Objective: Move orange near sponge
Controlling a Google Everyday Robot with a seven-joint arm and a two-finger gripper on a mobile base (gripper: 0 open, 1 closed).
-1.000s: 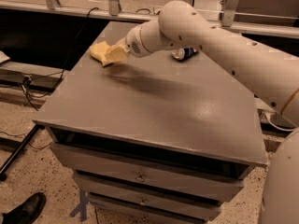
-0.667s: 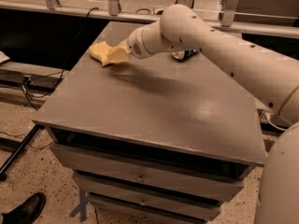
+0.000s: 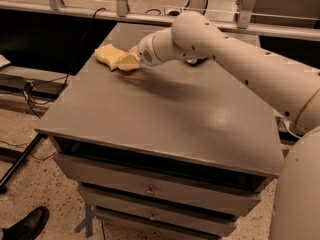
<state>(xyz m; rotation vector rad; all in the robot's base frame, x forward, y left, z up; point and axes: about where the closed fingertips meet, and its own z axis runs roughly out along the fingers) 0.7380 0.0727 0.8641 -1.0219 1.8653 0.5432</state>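
Presently the end effector [image 3: 128, 62] of the white arm [image 3: 225, 49] hovers low over the far-left corner of the grey table [image 3: 165, 119], just beside the pale yellow wavy-edged sponge block [image 3: 106, 53]. Grip state: cannot tell. The small round orange fruit is not made out, probably hidden at the end effector. Step, as judged: delivery. Next move calls for backing away from the sponge with the gripper open. Count: one sponge, no orange visible.

No words to read
No letters or numbers show anywhere; the gripper [image 3: 128, 62] is right beside the sponge [image 3: 106, 54].
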